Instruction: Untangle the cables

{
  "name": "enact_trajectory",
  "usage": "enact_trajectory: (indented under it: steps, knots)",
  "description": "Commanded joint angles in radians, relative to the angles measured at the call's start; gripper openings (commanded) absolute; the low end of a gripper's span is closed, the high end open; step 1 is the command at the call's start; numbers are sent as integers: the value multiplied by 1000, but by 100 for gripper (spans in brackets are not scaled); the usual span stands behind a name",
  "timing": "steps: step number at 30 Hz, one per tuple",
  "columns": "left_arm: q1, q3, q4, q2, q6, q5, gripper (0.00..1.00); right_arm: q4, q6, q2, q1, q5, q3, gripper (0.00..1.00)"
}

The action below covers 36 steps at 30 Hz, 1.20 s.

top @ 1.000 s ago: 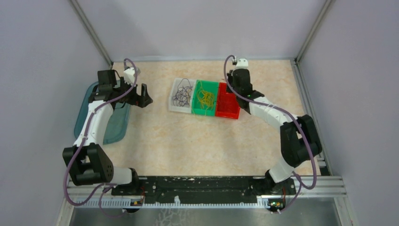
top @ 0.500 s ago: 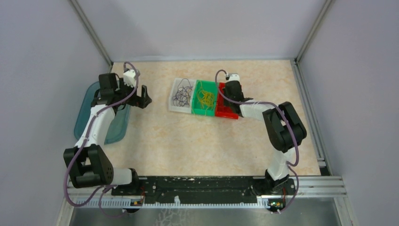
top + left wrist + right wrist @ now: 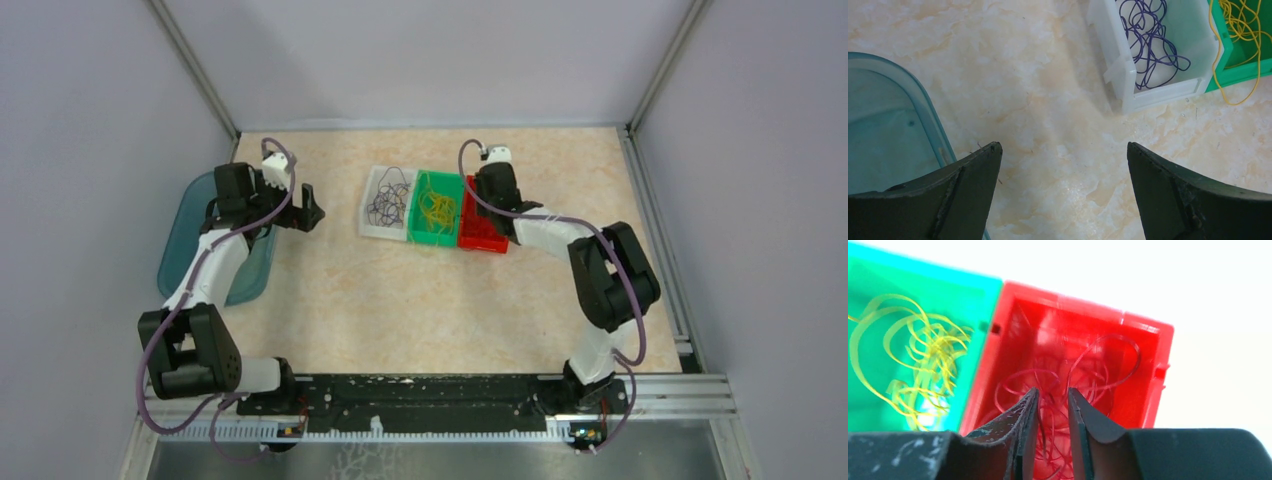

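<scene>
Red cables (image 3: 1093,382) lay in the red bin (image 3: 1148,329) under my right gripper (image 3: 1053,390), jaws slightly parted; my left gripper (image 3: 1063,145) hung spread wide, empty.

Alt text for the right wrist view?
The right gripper, jaws slightly parted, points into a red bin of tangled red cables. To its left, a green bin holds yellow cables. The background is blown out white.
</scene>
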Motion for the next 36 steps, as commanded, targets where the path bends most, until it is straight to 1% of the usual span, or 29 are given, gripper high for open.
enact_trajectory:
  steps: [1, 6, 10, 12, 13, 14, 15, 18, 21, 25, 27, 28, 31, 32, 34, 36]
  knots:
    - [6, 19, 23, -9, -4, 49, 100, 17, -41, -117, -2, 19, 102, 32]
    - [6, 17, 29, -29, 6, 58, 100, -2, -52, -189, -11, 5, 135, 41]
    - [5, 22, 31, -34, 5, 50, 100, -9, -53, -266, -17, 10, 117, 57]
    - [6, 18, 38, -34, 2, 47, 100, -7, -47, -319, -22, 18, 80, 68]
    - [6, 13, 46, -33, -3, 48, 100, 13, -40, -356, -25, 24, 45, 77]
    - [5, 2, 57, -35, -13, 47, 100, 36, -29, -394, -31, 33, 6, 92]
    - [5, -15, 76, -34, -24, 47, 100, 62, -16, -438, -37, 46, -46, 98]
    - [5, -96, 168, -36, -65, 56, 100, 160, 3, -567, -60, 97, -220, 99]
    - [5, -192, 299, -37, -115, 61, 100, 229, 11, -684, -87, 221, -385, 99]
    - [4, -351, 559, -42, -163, 50, 100, 291, 5, -804, -129, 434, -560, 99]
    - [4, -438, 732, -40, -179, 58, 100, 390, -49, -839, -136, 522, -669, 99]
    - [4, -491, 819, -34, -184, 67, 100, 455, -82, -849, -137, 554, -722, 99]
    - [2, -562, 1031, 14, -220, 95, 100, 630, -128, -830, -157, 605, -829, 99]
    - [-3, -568, 1056, 42, -215, 94, 100, 658, -122, -813, -170, 610, -842, 99]
    - [-6, -568, 1050, 79, -201, 81, 100, 650, -83, -773, -201, 597, -842, 99]
    - [-7, -633, 1187, 99, -173, 49, 100, 693, -68, -724, -225, 589, -849, 99]
